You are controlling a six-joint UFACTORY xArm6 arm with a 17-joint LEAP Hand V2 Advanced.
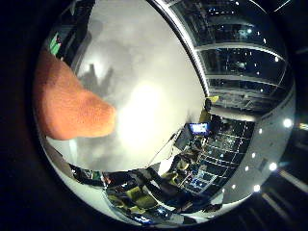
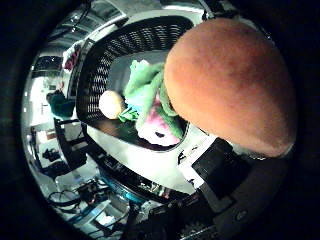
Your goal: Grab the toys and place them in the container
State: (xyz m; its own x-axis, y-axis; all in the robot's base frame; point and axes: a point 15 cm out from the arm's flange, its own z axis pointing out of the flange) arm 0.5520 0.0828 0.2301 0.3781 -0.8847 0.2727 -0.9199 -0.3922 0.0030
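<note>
Orange toy (image 2: 230, 80) close to palm, over black basket (image 2: 100, 65), narrow end toward table, fingers' state unclear.

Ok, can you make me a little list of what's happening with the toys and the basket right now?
orange toy: big orange plush, very close to the palm, above the basket's edge
basket: dark mesh basket, standing on a white surface
toys inside basket: green plush, pink and white plush, small pale yellow ball
hand: fingers not visible, grip cannot be told
table: white tabletop, bare where visible
</note>
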